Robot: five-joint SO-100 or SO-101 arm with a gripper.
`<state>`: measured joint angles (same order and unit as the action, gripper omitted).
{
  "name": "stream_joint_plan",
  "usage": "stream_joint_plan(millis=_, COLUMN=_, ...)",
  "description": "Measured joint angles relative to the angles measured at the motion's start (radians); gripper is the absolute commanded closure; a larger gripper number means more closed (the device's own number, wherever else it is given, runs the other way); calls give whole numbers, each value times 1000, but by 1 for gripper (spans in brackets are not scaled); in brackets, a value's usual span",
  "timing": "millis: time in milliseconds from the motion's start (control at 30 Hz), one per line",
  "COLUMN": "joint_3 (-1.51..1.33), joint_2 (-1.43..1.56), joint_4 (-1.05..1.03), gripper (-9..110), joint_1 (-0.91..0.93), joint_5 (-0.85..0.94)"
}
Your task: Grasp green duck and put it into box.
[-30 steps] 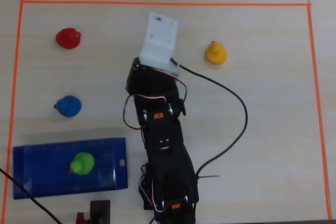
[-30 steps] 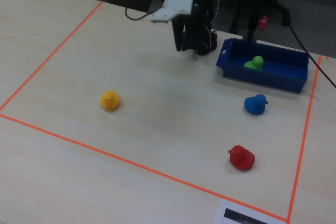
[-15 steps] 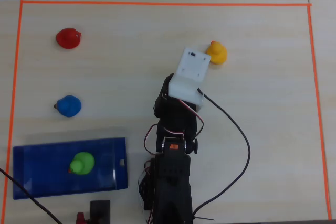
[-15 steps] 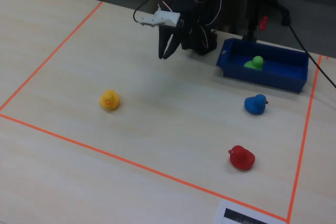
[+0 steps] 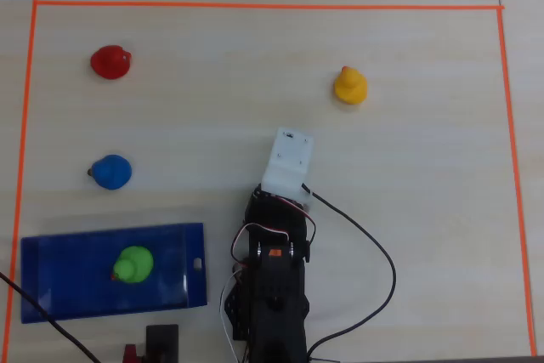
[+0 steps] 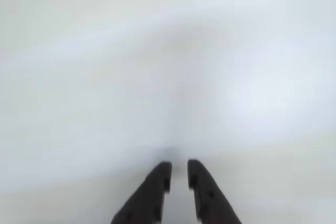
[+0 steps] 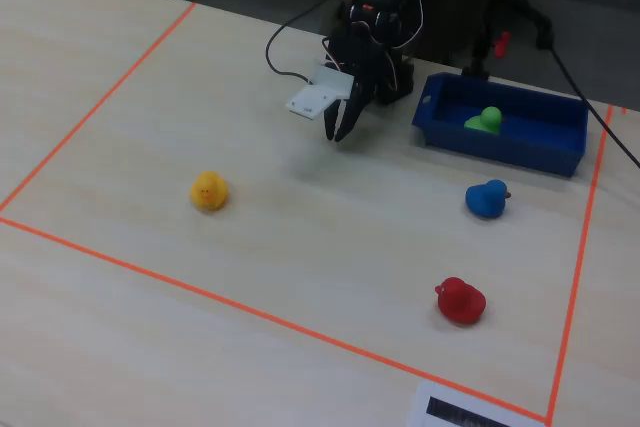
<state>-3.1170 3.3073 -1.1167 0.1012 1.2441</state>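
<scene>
The green duck [image 5: 133, 263] sits inside the dark blue box [image 5: 68, 295] at the lower left of the overhead view; the fixed view shows the duck [image 7: 487, 119] in the box [image 7: 520, 152] at the upper right. My gripper [image 7: 337, 134] hangs fingers-down over bare table, left of the box and well apart from it. In the wrist view the gripper [image 6: 179, 165] has a narrow gap between its two dark fingers, with nothing in it, above blurred pale table. From overhead a white mount [image 5: 286, 159] hides the fingers.
A blue duck [image 5: 111, 172] and a red duck [image 5: 110, 62] sit on the left in the overhead view, and a yellow duck [image 5: 350, 85] at the upper right. Orange tape [image 5: 255, 5] frames the work area. A black cable [image 5: 374, 244] loops right of the arm.
The arm has folded back toward its base, and the gripper has come down low over the middle of the table. The ducks and the box have not moved.
</scene>
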Motion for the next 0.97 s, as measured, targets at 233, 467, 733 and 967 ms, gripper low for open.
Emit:
stream_joint_plan(millis=233, joint_3=0, joint_2=15, joint_4=-166, gripper=100, joint_1=-29, joint_5=0)
stream_joint_plan(millis=467, joint_3=2, joint_2=15, joint_4=-169, gripper=95, joint_1=-29, joint_5=-12)
stream_joint_plan(millis=733, joint_3=2, joint_2=15, joint_4=-169, gripper=95, joint_1=-29, joint_5=-12)
stream_joint_plan(millis=967, joint_3=2, joint_2=15, joint_4=-169, gripper=95, joint_1=-29, joint_5=-12)
